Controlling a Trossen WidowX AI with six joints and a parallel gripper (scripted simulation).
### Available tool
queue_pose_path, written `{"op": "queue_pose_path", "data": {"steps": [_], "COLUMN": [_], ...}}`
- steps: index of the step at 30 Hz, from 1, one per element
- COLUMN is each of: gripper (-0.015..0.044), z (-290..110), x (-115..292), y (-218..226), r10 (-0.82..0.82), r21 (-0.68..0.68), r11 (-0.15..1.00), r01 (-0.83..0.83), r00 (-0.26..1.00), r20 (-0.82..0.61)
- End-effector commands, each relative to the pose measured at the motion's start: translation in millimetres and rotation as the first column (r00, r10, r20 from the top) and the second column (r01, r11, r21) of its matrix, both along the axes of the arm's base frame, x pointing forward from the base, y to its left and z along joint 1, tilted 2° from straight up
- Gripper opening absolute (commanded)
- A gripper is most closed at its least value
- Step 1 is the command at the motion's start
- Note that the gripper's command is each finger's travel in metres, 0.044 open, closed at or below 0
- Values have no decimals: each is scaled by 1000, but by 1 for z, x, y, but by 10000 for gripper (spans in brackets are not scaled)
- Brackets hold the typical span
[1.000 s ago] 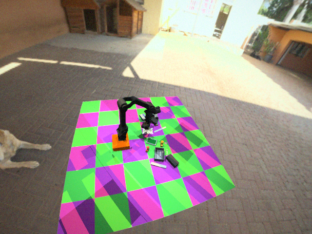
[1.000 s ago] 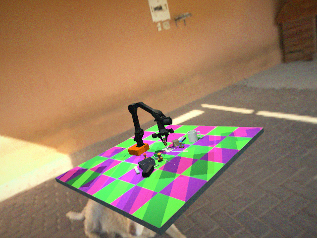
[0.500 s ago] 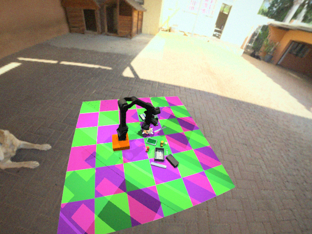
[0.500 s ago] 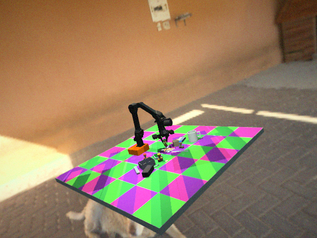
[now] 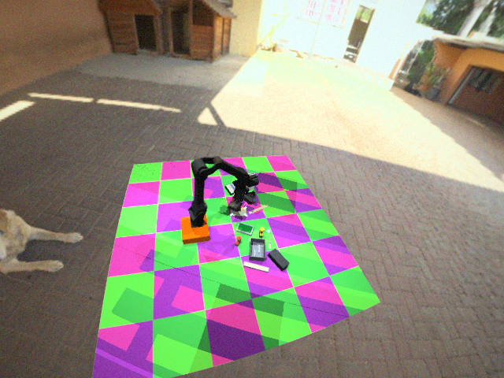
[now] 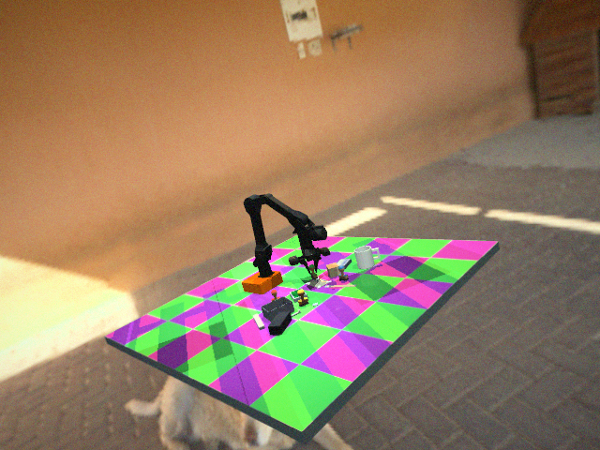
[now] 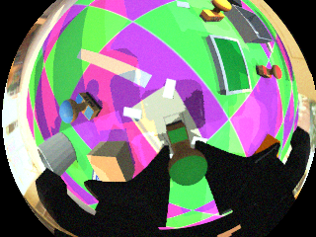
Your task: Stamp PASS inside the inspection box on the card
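The tool pinches the green-knobbed PASS stamp at lower centre of the wrist view, its base over the pale card on the worktop. The green ink pad lies upper right.

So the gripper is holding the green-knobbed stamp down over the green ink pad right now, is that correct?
Not quite. The gripper does hold the green-knobbed stamp, but the wrist view shows it over the pale card, not the ink pad, which lies apart on the bench with nothing above it.
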State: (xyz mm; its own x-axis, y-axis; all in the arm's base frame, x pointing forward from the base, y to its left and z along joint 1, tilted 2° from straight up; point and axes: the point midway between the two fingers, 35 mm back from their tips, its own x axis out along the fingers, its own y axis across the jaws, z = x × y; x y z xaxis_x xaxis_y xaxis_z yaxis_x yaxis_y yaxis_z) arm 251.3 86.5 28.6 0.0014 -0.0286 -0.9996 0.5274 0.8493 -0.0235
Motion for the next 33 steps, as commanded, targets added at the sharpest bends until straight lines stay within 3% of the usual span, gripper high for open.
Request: {"op": "queue_pose_path", "data": {"steps": [1,33], "gripper": [0,0], "z": [-4,-22], "x": [-1,-3], "y": [0,-1], "r10": [-4,-4], "r21": [-2,-4], "r11": [1000,1000], "r01": [4,4], "r00": [1000,1000], "r20": [-3,-1]}}
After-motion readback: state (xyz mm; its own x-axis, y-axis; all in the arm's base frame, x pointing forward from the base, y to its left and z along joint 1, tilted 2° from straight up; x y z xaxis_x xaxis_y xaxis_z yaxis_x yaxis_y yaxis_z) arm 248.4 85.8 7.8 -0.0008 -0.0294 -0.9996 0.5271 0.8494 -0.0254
